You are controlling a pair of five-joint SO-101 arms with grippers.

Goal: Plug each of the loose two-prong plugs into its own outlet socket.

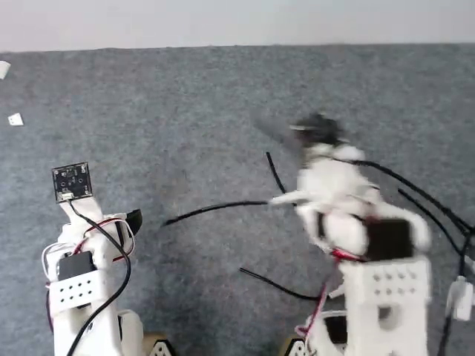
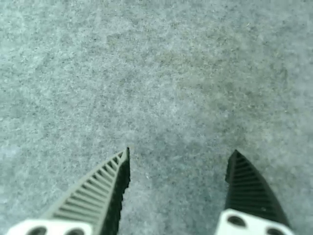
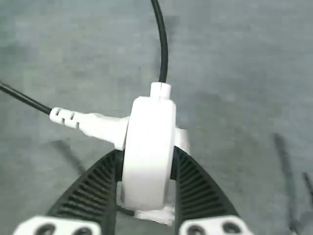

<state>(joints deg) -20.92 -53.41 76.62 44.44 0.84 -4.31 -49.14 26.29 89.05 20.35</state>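
Grip comes first: the right gripper [image 3: 146,156] is clamped on a white rectangular outlet block, its ribbed fingers [image 3: 98,186] pressed against the block's two flat sides. A black cord [image 3: 161,44] leaves the block's far end. A ribbed white plug [image 3: 90,122] touches the block's side, and I cannot tell whether it is fully seated or only started.

The step in hand looks like carrying these two pieces away together to set them down. To do it well, the squeeze should be firm enough that the block does not twist between the fingers. The cord beyond the block needs slack so it does not drag the piece off line.

The left gripper [image 2: 178,161] is spread wide and holds nothing over bare grey mat [image 2: 156,73], well apart from the block.
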